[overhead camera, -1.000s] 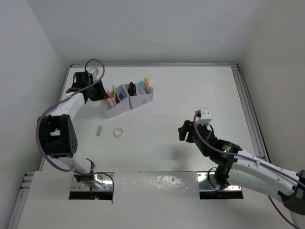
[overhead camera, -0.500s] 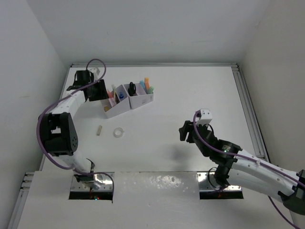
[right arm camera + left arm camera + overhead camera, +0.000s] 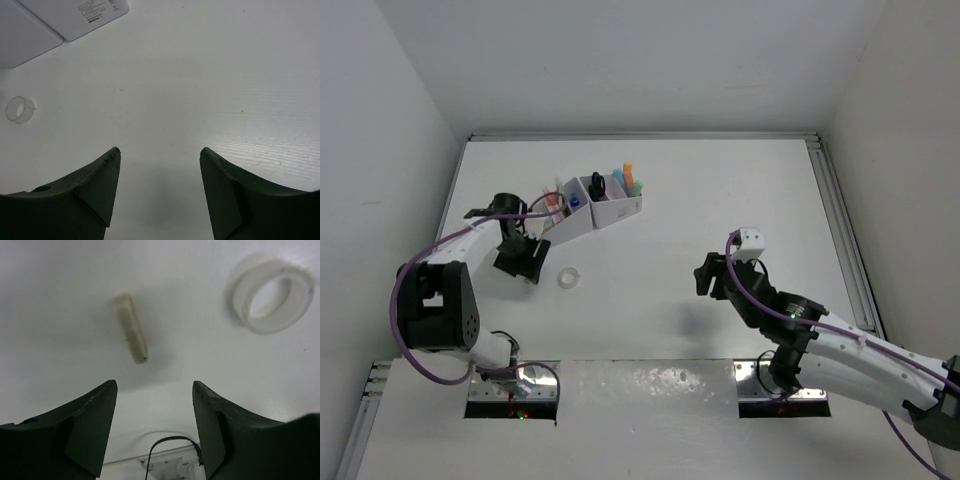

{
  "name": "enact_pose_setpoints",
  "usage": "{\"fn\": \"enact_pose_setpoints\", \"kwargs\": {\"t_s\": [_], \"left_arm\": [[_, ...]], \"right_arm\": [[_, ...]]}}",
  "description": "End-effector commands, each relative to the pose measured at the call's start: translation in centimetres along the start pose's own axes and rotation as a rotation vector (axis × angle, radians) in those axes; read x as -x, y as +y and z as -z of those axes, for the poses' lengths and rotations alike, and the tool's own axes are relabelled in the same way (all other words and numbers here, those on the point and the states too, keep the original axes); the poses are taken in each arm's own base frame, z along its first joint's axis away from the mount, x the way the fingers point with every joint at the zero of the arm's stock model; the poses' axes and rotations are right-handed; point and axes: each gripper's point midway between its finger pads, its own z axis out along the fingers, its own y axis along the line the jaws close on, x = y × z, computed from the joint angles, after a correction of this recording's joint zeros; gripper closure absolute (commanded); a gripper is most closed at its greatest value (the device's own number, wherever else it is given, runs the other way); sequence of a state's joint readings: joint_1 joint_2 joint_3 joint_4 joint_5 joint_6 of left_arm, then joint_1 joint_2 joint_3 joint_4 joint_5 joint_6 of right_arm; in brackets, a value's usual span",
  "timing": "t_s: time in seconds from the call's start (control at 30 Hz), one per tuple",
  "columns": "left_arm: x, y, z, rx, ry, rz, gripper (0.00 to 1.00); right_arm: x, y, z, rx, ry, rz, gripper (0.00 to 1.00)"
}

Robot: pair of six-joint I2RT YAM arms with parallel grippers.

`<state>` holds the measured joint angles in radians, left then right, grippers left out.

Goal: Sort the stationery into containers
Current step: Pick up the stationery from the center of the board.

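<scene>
The right claw (image 3: 160, 155) hangs over the right half of the desk (image 3: 720, 190), nearest to the arm bases. Its jaws are spread wide and hold nothing. Its own camera shows only bare white surface straight under the gap.

The left claw (image 3: 153, 390) is low over the left side of the desk, in front of the containers. Its jaws are also apart and empty. Just ahead of the gap lies a short cream stick (image 3: 131, 330), flat on the desk and slightly angled. It touches neither jaw. In the overhead view the claw covers most of that spot, so the stick is hard to make out there.

A clear tape ring (image 3: 272, 292) lies to the right of the stick, near it but not touching. It rests flat on the desk by itself, to the right of the left claw and in front of the containers.

Farther back stands the pale organiser (image 3: 610, 212), a row of boxy compartments set at an angle on the left half of the desk.
- At its left end stand a few pink pens (image 3: 556, 200).
- Next to them is a bottle (image 3: 575, 201) with a blue cap.
- Black-handled scissors (image 3: 597, 185) stick up from the middle.
- The right end holds upright markers (image 3: 628, 172) with orange, blue and green tops.
</scene>
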<state>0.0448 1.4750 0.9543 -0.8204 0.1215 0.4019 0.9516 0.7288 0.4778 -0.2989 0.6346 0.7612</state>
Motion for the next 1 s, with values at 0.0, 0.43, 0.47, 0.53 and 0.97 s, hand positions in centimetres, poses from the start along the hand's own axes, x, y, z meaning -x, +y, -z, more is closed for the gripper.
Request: {"fn": "enact_pose_setpoints", "kwargs": {"t_s": [0.0,0.43,0.47,0.53,0.97], "left_arm": [[-0.5,0.3,-0.1,0.039,0.019,-0.107,0.40],[0.5,1.4,-4.3,0.186,0.021,-0.131,0.59],[0.4,1.4,-4.7,0.185,0.030,-0.126,0.63],[0.2,1.6,-4.9,0.189,0.037,-0.120,0.68],[6.0,2.4,2.1,0.081,-0.223,0.081,1.00]], "right_arm": [[0.7,1.1,0.0,0.035,-0.015,-0.027,0.36],[0.3,0.8,0.1,0.033,-0.016,-0.056,0.37],[0.3,0.8,0.1,0.030,-0.015,-0.054,0.36],[0.4,0.7,0.1,0.027,-0.014,-0.054,0.37],[0.2,0.6,0.2,0.025,-0.007,-0.056,0.36]]}}
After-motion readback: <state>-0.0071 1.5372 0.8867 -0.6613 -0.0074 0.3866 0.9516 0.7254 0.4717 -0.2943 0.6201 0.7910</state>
